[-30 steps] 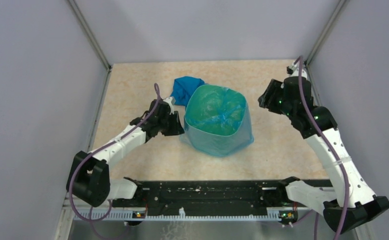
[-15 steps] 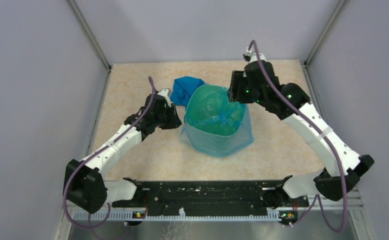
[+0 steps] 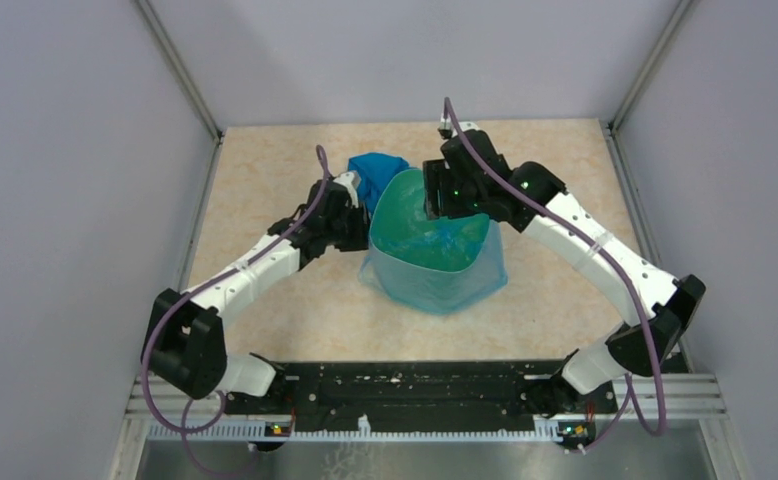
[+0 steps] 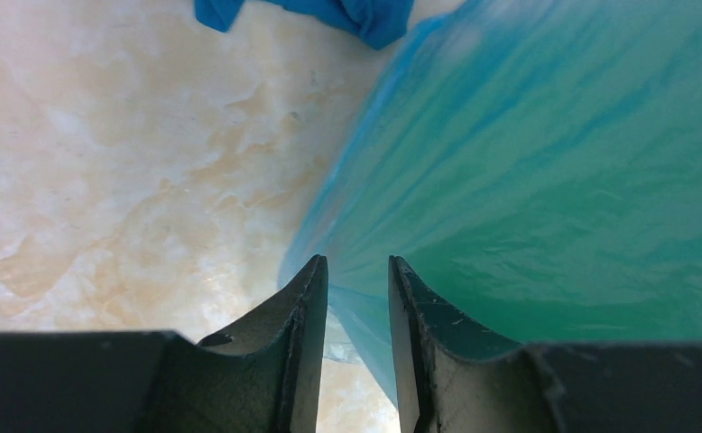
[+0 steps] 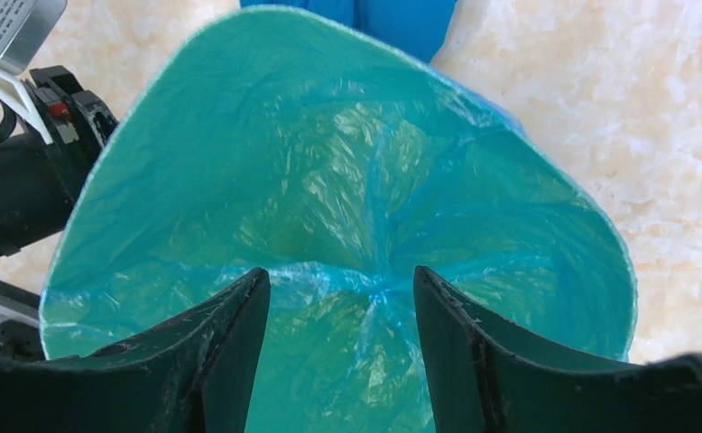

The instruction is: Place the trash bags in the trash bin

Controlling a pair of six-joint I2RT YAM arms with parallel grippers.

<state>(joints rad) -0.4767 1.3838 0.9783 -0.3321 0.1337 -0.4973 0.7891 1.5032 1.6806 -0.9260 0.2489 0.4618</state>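
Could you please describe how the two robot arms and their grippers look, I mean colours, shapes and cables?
The left arm and right arm have white links joined by black joints. A purple cable runs loosely along each. Small green lights glow on the right wrist. The left gripper and right gripper each have two dark, tapering fingers with scuffed edges.
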